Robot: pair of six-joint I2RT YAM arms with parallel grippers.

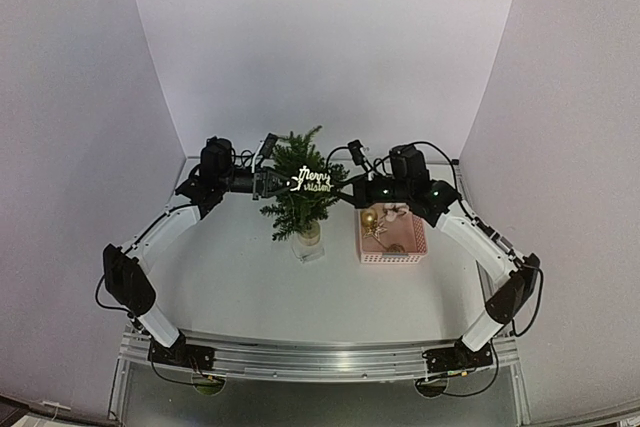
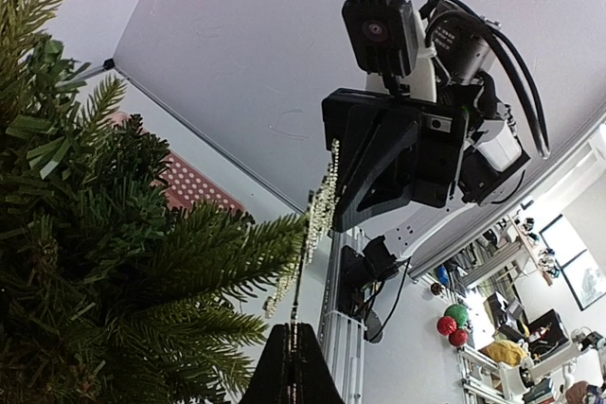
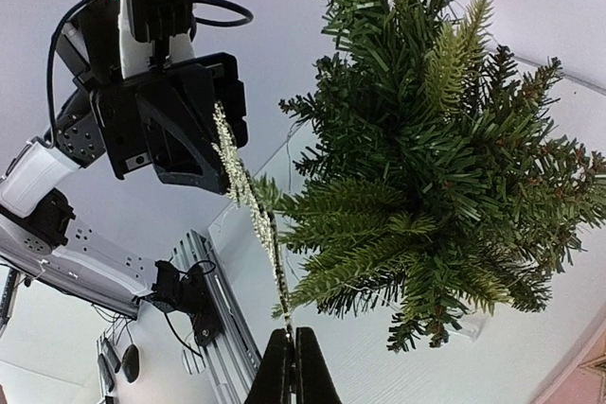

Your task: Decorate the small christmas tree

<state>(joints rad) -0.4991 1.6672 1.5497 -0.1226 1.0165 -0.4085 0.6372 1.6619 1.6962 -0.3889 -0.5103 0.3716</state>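
The small christmas tree [image 1: 303,202] stands upright, with the pink basket [image 1: 392,255] just to its right. It is light, springy and probably tippy, so it is best held low at the trunk. Across its front, the left gripper [image 1: 283,183] and right gripper [image 1: 340,190] clamp the glitter sign [image 1: 313,182] by its ends.

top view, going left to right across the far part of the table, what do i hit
left gripper → merry christmas sign → right gripper → pink basket; the small christmas tree overlaps the first three, so it has no clear slot
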